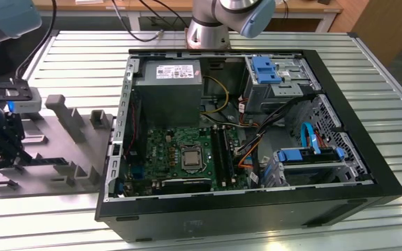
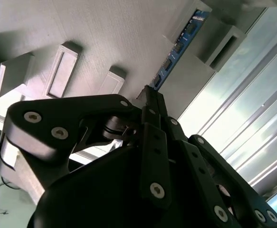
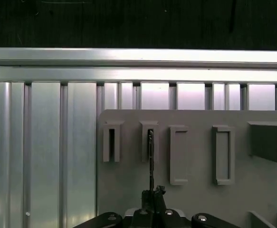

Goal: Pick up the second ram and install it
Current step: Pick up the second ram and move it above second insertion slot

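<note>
The second ram point(image 3: 150, 159) is a thin dark strip seen edge-on in the first wrist view, its far end in a slot holder of the grey moulded tray point(image 3: 200, 197). In the second wrist view the ram's circuit face point(image 2: 176, 47) looks blue, lying across the tray point(image 2: 105, 33). My gripper point(image 2: 150, 100) is shut on the ram's near end, with the black fingers point(image 2: 153, 142) pressed together. In the exterior view my gripper point(image 1: 16, 156) is at the far left over the tray point(image 1: 61, 180), with the ram point(image 1: 46, 159) a dark bar beside it.
An open computer case point(image 1: 257, 212) lies on the slatted metal table point(image 1: 368, 57). Its motherboard point(image 1: 180, 151) carries long black socket rails point(image 1: 221, 151). The power supply point(image 1: 167, 94), drive cages point(image 1: 278, 73) and cables crowd the case. Upright holders point(image 1: 58, 104) stick up from the tray.
</note>
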Action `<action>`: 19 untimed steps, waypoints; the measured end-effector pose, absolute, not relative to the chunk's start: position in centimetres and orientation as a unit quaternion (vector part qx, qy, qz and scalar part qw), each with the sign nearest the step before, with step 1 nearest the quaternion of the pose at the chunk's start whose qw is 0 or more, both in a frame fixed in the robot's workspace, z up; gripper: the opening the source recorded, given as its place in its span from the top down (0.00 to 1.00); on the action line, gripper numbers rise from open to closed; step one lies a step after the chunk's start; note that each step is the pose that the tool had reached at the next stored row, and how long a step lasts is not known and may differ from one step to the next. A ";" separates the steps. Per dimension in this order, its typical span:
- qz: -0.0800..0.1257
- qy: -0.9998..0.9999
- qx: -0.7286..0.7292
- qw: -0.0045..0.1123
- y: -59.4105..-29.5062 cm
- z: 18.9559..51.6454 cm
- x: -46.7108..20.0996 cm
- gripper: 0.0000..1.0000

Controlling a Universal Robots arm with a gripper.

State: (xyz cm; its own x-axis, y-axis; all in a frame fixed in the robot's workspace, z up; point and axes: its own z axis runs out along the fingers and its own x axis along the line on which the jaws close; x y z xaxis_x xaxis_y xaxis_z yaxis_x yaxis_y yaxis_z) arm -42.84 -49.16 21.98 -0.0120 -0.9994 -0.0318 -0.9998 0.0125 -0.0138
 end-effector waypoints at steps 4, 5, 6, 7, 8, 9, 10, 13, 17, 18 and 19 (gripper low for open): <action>0.006 0.711 -0.703 0.016 -49.2 22.6 -42.8 0.88; 0.006 0.711 -0.703 0.016 -49.2 22.8 -42.8 0.88; 0.006 0.711 -0.703 0.016 -49.2 23.0 -42.8 0.88; 0.006 0.711 -0.703 0.016 -49.2 23.1 -42.8 0.88; 0.006 0.711 -0.703 0.016 -49.2 23.3 -42.8 0.88; 0.006 0.711 -0.703 0.016 -49.2 23.5 -42.8 0.88; 0.006 0.711 -0.703 0.016 -49.2 23.7 -42.8 0.88; 0.006 0.711 -0.703 0.016 -49.2 24.4 -42.8 0.88; 0.006 0.711 -0.703 0.016 -49.2 25.3 -42.8 0.88; 0.006 0.711 -0.703 0.016 -49.2 25.4 -42.8 0.88; 0.006 0.711 -0.703 0.016 -49.2 25.6 -42.8 0.88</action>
